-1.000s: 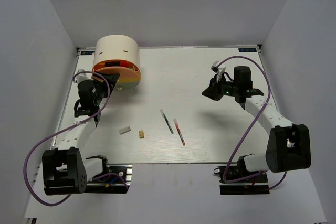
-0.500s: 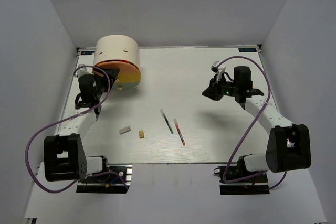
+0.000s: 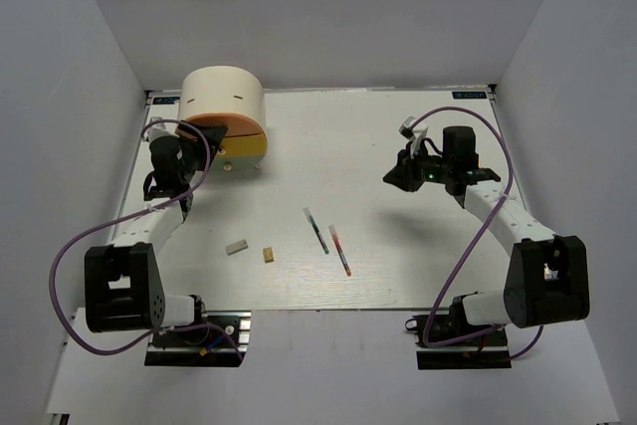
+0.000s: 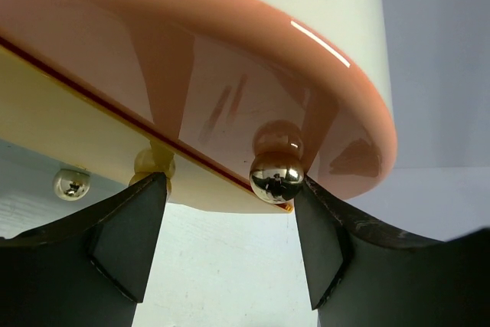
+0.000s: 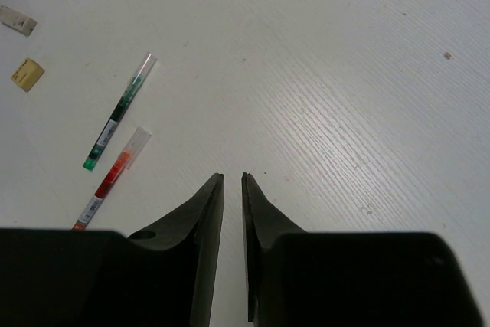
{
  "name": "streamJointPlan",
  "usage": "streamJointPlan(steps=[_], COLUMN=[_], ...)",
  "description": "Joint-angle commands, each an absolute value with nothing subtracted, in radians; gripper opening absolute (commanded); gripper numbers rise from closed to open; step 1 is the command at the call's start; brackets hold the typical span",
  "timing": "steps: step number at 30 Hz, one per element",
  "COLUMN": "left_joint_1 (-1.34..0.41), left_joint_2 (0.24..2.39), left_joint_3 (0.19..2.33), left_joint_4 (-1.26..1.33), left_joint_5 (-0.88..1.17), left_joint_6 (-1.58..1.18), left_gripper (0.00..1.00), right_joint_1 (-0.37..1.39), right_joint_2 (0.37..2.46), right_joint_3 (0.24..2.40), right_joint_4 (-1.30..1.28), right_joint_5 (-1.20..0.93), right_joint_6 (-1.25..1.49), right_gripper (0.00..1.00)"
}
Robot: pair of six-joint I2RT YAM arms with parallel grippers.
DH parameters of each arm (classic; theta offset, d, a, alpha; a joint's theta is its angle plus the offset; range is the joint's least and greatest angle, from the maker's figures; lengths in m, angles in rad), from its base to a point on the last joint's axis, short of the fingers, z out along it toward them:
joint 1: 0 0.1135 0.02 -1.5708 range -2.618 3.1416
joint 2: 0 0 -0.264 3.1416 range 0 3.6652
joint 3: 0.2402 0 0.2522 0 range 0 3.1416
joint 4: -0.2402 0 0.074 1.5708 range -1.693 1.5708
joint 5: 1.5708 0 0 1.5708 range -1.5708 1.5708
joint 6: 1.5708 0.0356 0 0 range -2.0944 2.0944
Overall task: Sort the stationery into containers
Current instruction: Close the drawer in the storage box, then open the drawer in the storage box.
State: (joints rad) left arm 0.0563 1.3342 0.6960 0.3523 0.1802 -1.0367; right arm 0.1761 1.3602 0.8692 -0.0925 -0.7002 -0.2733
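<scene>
**benchrat:** Left arm has tucked in closer to the cream drum (image 3: 221, 97) over the last second, and the orange tray (image 4: 191, 59) looks swung further in. The left gripper (image 4: 230, 197) has its jaws spread either side of the tray's knob (image 4: 276, 177), not pinching it.

**yamfan:** So probably tray handling, not sorting yet. Two pens (image 3: 317, 230), the grey block (image 3: 236, 246) and the tan block (image 3: 268, 255) lie loose mid-surface (image 3: 348, 136).

**benchrat:** Yep. The right gripper (image 5: 232, 181) hovers well off to the right, elbow bent, jaws nearly pressed together on nothing.
</scene>
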Motion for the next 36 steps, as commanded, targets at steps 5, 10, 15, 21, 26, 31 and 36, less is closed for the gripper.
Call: streamJointPlan(steps=[5, 10, 15, 21, 26, 31, 36], left_joint_1=[0.063, 0.063, 0.063, 0.063, 0.063, 0.063, 0.063], left_joint_2=[1.345, 1.345, 1.29, 1.194, 1.163, 1.219, 1.302], left_joint_3=[0.73, 0.73, 0.677, 0.601, 0.601, 0.621, 0.65], left_joint_4=[0.347, 0.347, 0.327, 0.203, 0.127, 0.167, 0.242], left_joint_5=[0.178, 0.178, 0.198, 0.207, 0.189, 0.201, 0.212], left_joint_6=[-1.006, -0.997, -0.964, -0.864, -0.749, -0.738, -0.738], left_gripper=[0.77, 0.78, 0.78, 0.76, 0.71, 0.59, 0.52], right_joint_1=[0.172, 0.173, 0.17, 0.176, 0.175, 0.175, 0.175], right_joint_2=[1.353, 1.35, 1.347, 1.361, 1.37, 1.376, 1.373], right_joint_3=[0.884, 0.876, 0.871, 0.871, 0.877, 0.88, 0.876], right_joint_4=[-0.098, -0.098, -0.103, -0.117, -0.121, -0.126, -0.127], right_joint_5=[-0.696, -0.696, -0.696, -0.707, -0.709, -0.707, -0.706], right_joint_6=[-0.29, -0.29, -0.291, -0.305, -0.304, -0.305, -0.308], right_gripper=[0.22, 0.23, 0.23, 0.31, 0.31, 0.31, 0.3])
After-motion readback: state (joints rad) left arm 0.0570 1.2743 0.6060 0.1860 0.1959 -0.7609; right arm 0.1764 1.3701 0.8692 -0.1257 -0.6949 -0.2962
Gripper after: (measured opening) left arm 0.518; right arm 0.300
